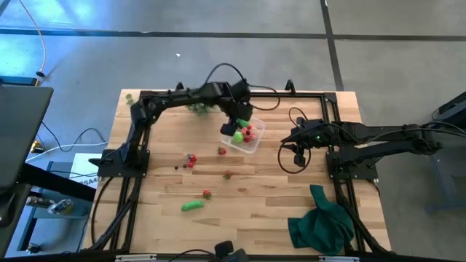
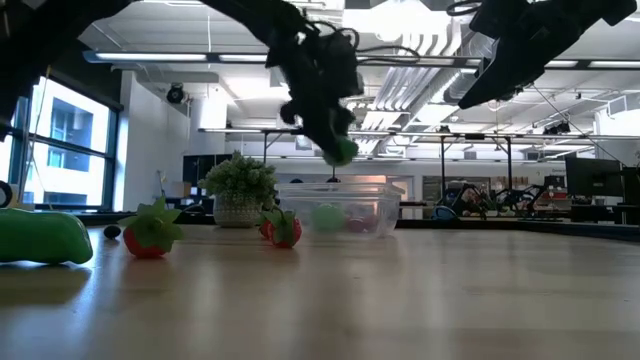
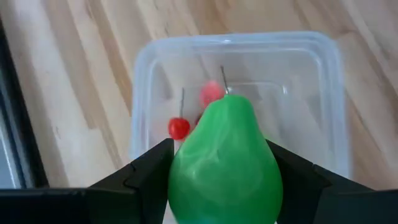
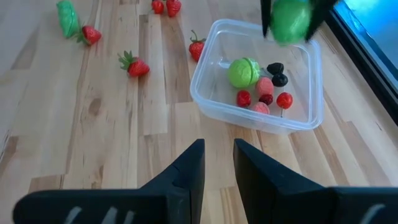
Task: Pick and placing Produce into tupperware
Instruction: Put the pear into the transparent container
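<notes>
— Is the way down into the tupperware (image 1: 250, 140) open?
— Half of it. The left pincer (image 3: 225, 180) hangs right over it, its fingers clamped on a green pear (image 3: 225, 165), so that side is blocked from above. A green round piece (image 4: 244, 72) and small red and dark berries (image 4: 266, 93) already cover part of the floor.
— And around it?
— One strawberry (image 4: 197, 47) sits just beside its wall; two more strawberries (image 4: 135, 65) and a green oblong piece (image 1: 192, 206) dot the middle of the counter (image 1: 167, 189). The right pincer (image 4: 217, 163) hovers near the tupperware, toward the right edge. A dark green cloth (image 1: 322, 223) fills the near right corner.
</notes>
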Tool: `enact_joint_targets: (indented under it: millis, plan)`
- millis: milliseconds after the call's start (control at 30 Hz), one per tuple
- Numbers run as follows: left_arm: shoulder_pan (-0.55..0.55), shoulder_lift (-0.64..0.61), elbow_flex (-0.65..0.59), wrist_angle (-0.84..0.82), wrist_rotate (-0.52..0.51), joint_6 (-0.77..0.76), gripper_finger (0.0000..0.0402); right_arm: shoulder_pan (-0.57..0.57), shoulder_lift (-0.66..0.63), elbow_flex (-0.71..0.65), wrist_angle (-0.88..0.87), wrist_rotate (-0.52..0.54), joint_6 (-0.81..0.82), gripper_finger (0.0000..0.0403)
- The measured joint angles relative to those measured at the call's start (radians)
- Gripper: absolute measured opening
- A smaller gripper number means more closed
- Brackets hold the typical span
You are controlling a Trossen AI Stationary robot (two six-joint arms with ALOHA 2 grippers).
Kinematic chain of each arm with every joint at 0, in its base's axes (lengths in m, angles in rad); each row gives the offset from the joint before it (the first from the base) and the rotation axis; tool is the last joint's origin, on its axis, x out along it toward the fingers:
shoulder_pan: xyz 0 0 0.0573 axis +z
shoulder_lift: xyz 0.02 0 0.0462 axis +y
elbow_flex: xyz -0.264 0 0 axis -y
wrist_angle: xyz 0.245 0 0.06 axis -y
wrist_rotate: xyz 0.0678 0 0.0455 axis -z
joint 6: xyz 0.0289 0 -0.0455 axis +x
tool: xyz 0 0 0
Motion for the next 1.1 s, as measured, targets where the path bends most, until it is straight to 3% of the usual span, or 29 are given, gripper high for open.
enact_joint_targets:
  millis: [433,1100]
  plan:
    - [-0.114,0.111,-0.027,0.095,-0.033,0.014,0.0209,0.000,0.000,0.000,0.001,-0.004,0.000,0.0075]
    - [-0.122,0.123,-0.029,0.100,-0.079,0.028,0.0209,0.000,0.000,0.000,0.000,-0.003,0.000,0.0075]
